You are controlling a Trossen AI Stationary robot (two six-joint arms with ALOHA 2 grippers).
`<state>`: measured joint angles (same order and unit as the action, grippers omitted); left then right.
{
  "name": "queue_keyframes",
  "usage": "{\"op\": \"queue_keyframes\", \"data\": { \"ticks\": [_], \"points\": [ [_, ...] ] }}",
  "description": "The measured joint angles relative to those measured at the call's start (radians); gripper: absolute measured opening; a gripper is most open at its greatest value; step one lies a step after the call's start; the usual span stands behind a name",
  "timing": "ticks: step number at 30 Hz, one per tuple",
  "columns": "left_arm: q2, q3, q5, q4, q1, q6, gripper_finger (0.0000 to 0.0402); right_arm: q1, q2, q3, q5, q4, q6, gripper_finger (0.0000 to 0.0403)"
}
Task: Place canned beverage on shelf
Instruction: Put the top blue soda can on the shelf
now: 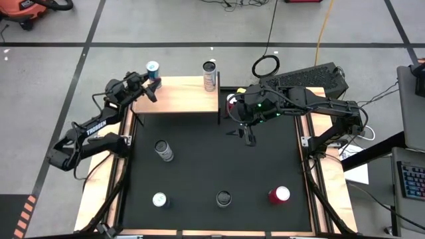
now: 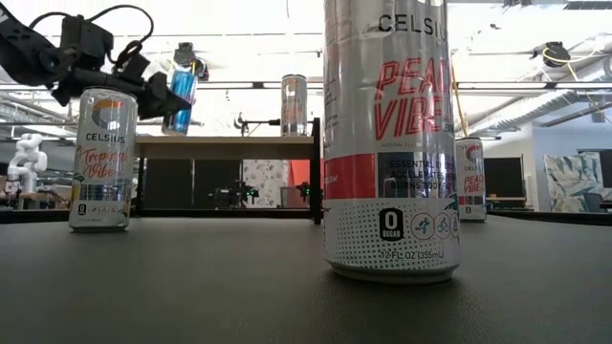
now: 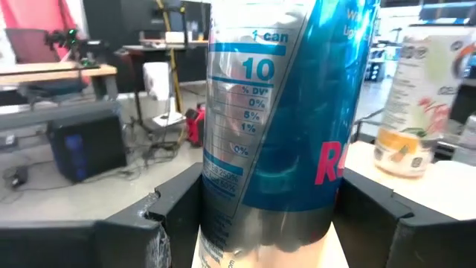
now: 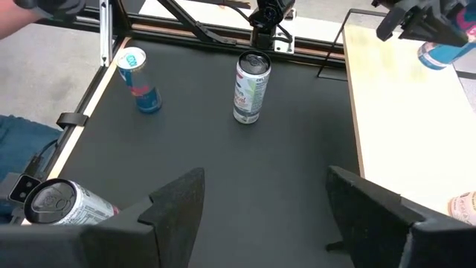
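A blue can (image 1: pixel 153 69) is grasped, tilted, by the left gripper (image 1: pixel 150 83) over the shelf's (image 1: pixel 176 99) far left corner, presumably for setting down, while the right gripper (image 1: pixel 248 135) is held released above the counter (image 1: pixel 212 166).

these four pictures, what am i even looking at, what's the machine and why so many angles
It is a robot with two dark arms at a black table, filmed by four cameras at once. One looks straight down, one sits at table height, and one rides on each wrist.

The left tool is clamped on a blue can, held at the shelf, a small wooden board on thin legs. One pale can already stands on it.

The right tool hangs open and empty over the table beside the shelf.

Five more cans stand on the table; the tall one in the level picture only looks huge because it is nearest that camera.
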<state>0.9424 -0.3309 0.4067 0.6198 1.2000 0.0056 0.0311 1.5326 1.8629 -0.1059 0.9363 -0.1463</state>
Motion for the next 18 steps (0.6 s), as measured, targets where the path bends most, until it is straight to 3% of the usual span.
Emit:
{"op": "queue_keyframes", "data": {
  "ticks": [5, 18],
  "points": [
    [0.0, 0.0, -0.176, 0.0, 0.0, -0.008, 0.0244, 0.0, 0.0, 0.0, 0.0, -0.002, -0.003, 0.0263],
    [0.0, -0.001, -0.177, -0.015, 0.0, -0.052, 0.0244, 0.0, 0.0, 0.0, 0.0, 0.001, -0.008, 0.0263]
  ]
}}
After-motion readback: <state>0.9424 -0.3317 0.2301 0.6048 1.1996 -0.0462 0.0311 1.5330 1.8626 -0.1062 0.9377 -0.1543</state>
